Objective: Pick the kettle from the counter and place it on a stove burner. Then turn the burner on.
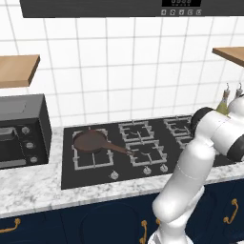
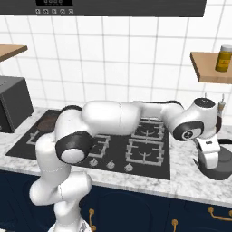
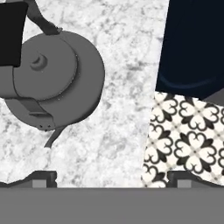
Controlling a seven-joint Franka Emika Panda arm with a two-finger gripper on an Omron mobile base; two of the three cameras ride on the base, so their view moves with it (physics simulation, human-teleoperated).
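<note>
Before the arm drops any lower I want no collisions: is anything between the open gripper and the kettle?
Nothing visible. In the hand view the kettle sits on bare counter, up and left of the open gripper, with only marble between them. In the right base view the gripper hangs just over the kettle.

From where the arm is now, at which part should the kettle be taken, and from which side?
Probably by the thin dark arched handle over the lid, coming straight down from above. The kettle sits upright on the counter, squat and round, likely too broad to pinch. The open claw is off to one side.
</note>
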